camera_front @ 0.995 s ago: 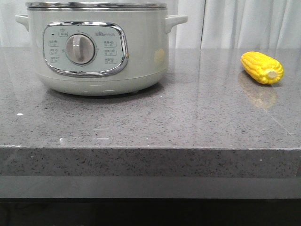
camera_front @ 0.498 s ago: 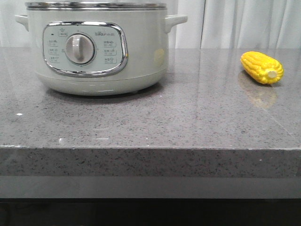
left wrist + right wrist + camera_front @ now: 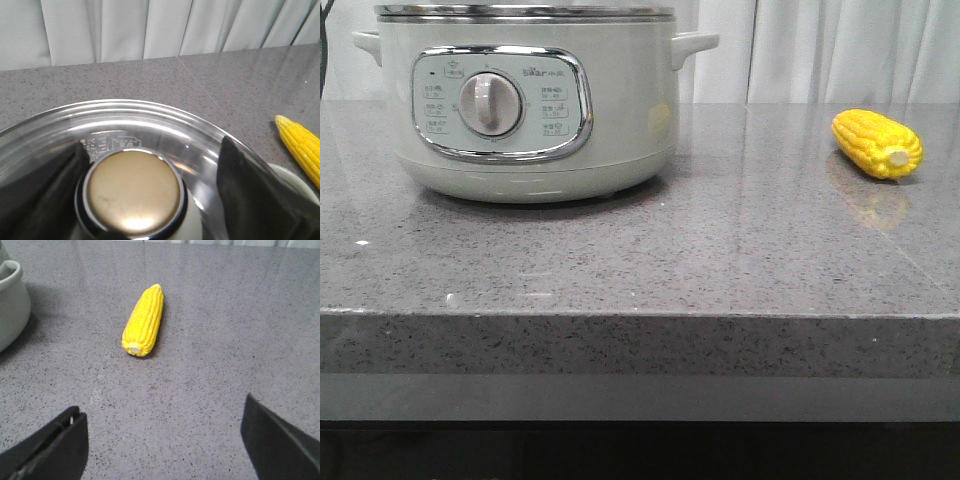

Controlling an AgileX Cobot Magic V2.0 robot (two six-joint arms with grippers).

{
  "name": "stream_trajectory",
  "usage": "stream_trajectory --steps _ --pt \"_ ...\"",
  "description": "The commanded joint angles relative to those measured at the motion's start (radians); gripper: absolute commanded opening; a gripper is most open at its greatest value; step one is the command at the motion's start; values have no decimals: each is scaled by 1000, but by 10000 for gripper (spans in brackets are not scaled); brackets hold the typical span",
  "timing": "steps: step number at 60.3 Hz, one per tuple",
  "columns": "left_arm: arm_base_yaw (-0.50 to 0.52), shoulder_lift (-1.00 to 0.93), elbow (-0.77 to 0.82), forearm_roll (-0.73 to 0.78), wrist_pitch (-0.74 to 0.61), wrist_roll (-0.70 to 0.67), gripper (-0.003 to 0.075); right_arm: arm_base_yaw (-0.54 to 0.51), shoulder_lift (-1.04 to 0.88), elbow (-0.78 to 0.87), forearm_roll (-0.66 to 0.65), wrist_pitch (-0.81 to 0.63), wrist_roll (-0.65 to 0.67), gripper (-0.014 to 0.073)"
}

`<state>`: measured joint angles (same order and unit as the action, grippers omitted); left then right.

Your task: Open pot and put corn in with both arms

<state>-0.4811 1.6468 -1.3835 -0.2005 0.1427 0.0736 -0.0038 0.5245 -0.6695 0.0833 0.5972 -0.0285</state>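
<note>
The pale cream-green pot (image 3: pixel 620 110) stands at the back left of the counter, its dial facing me and its steel rim at the top edge of the front view. In the left wrist view a glass lid (image 3: pixel 150 117) with a round gold knob (image 3: pixel 132 192) covers it. My left gripper (image 3: pixel 152 145) is open just above the lid, one finger on each side of the knob, the right finger (image 3: pixel 260 200) clearly apart from it. The yellow corn (image 3: pixel 877 143) lies on the counter at the right. My right gripper (image 3: pixel 161 407) is open and empty, short of the corn (image 3: pixel 144 321).
The grey speckled counter (image 3: pixel 720 260) has its front edge near me. White curtains (image 3: pixel 840 50) hang behind it. A side handle of the pot (image 3: pixel 10 275) shows at the edge of the right wrist view. A dark sliver (image 3: pixel 325 20) sits at the front view's top left.
A dark sliver has appeared at the top left edge of the front view. The pot and the corn have not moved.
</note>
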Motion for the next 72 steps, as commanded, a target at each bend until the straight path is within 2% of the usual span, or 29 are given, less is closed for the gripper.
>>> stream_trajectory --steps 1,8,15,29,47,64,72 --pt "2 -37 -35 -14 -54 -2 388 -3 13 -36 -9 -77 -6 633" --pt "2 -37 -35 -14 -52 -2 290 -3 13 -36 -9 -77 -6 633" --pt "2 -37 -35 -14 -52 -2 238 -3 13 -36 -9 -78 -6 633" --pt "2 -72 -76 -14 -51 -2 229 -3 13 -36 -9 -85 -6 633" --pt "2 -191 -198 8 92 -2 229 -3 13 -36 -9 -85 -6 633" --pt "2 -398 -182 60 318 -2 229 -3 13 -36 -9 -84 -6 633" --pt "4 -514 -84 113 359 -2 229 -3 13 -36 -9 -77 -6 633"
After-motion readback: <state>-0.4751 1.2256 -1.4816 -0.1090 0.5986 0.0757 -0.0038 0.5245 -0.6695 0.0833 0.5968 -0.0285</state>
